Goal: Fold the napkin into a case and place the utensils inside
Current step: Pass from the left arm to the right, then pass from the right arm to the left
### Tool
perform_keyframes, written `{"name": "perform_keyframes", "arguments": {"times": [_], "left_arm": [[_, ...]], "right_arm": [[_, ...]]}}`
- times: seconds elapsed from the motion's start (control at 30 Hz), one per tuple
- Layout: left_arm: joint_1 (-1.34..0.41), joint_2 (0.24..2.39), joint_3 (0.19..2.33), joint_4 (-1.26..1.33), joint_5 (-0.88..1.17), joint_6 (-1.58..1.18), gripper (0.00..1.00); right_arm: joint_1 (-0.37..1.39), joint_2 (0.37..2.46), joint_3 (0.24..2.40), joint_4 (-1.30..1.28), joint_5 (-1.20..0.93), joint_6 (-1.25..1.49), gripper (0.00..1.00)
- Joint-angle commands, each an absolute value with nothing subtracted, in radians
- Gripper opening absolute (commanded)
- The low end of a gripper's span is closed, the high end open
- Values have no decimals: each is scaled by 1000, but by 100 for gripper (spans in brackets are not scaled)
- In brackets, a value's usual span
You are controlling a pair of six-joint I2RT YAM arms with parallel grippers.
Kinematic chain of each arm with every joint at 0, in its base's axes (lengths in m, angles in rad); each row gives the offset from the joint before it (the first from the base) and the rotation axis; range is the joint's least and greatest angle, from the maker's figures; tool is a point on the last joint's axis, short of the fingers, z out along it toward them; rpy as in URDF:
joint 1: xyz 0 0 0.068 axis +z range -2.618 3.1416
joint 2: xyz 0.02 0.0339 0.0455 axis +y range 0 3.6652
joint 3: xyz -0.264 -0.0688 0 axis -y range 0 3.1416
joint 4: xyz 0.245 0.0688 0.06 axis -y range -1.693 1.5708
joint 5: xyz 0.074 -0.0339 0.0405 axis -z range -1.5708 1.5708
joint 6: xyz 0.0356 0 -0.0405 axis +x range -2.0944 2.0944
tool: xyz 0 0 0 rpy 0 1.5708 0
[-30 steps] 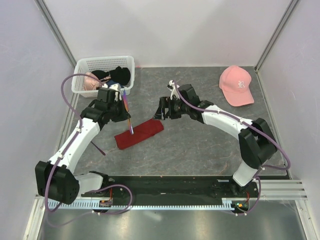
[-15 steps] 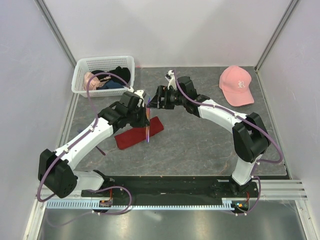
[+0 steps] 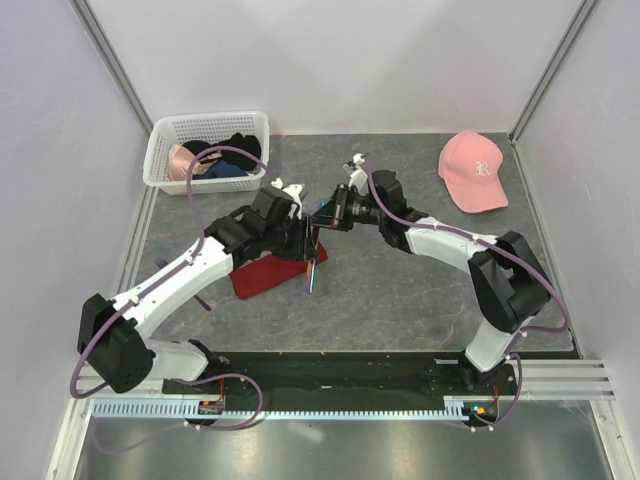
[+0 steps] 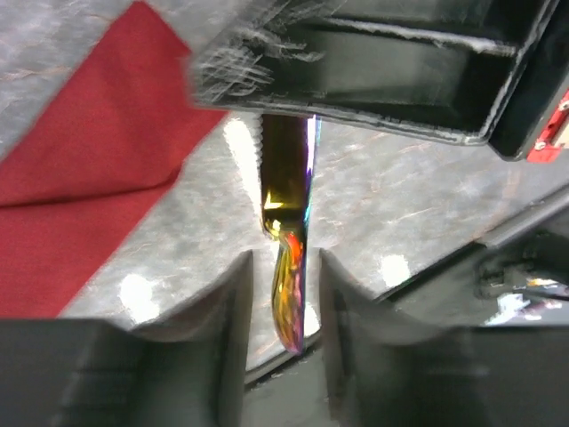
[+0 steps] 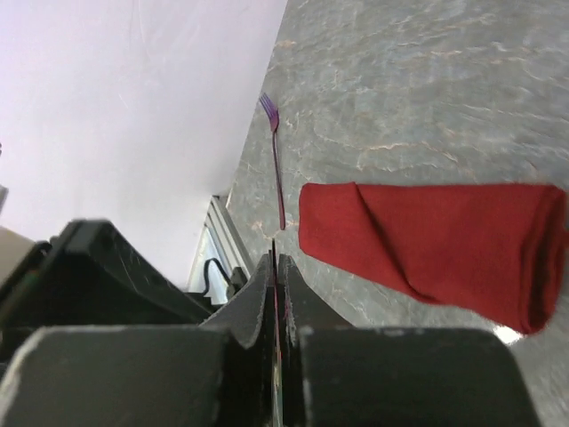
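1. The right gripper is clamped tight on the knife.
2. The left gripper stands parted around the knife, not touching it.
3. The folded napkin lies at the knife's 9 o'clock.

The left arm has swung from beside the basket in the upper left to the middle of the top view. Its hand now sits over the right end of the napkin rather than the left part. The iridescent knife has travelled with it. The right hand, wide open a second ago, now pinches the blade. The left hand's fingers, tight before, stand slack either side of the handle.
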State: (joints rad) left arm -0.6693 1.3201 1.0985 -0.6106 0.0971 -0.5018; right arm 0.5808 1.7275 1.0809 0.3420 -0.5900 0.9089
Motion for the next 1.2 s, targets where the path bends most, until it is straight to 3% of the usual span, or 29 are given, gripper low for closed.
{"name": "perform_keyframes", "arguments": {"times": [0.0,0.03,0.2,0.3,0.4,0.5,0.53,0.6,0.63,0.7,0.73,0.83,0.97,1.17], "left_arm": [[-664,1203,1043,-454,263,-567,57],[-658,1189,995,-427,284,-586,62],[-652,1169,936,-312,398,-638,65],[-650,1178,904,-217,506,-675,65],[-649,1181,877,-158,558,-701,58],[-634,1183,868,-155,565,-700,30],[-618,1178,867,-178,560,-698,12],[-606,1157,862,-198,534,-663,5],[-600,1152,865,-225,519,-646,2],[-598,1150,879,-273,480,-571,2],[-598,1152,902,-297,463,-545,2],[-598,1175,962,-411,405,-439,2],[-600,1196,1012,-488,310,-318,2],[-600,1233,1040,-485,336,-261,2]], "right_arm": [[515,1622,996,530,-659,1025,0],[502,1586,982,537,-663,1035,0],[468,1511,904,638,-676,1133,0],[456,1476,871,682,-666,1172,0],[453,1454,867,687,-660,1189,0],[451,1437,867,640,-652,1175,0],[451,1433,874,600,-652,1160,0],[448,1431,914,412,-646,1074,1],[448,1427,932,341,-641,1028,16],[448,1427,1001,97,-601,883,35],[448,1428,1031,12,-577,829,52],[448,1437,1152,-308,-433,663,72],[456,1479,1281,-538,-293,696,75],[523,1457,1267,-477,-177,975,74]]}}
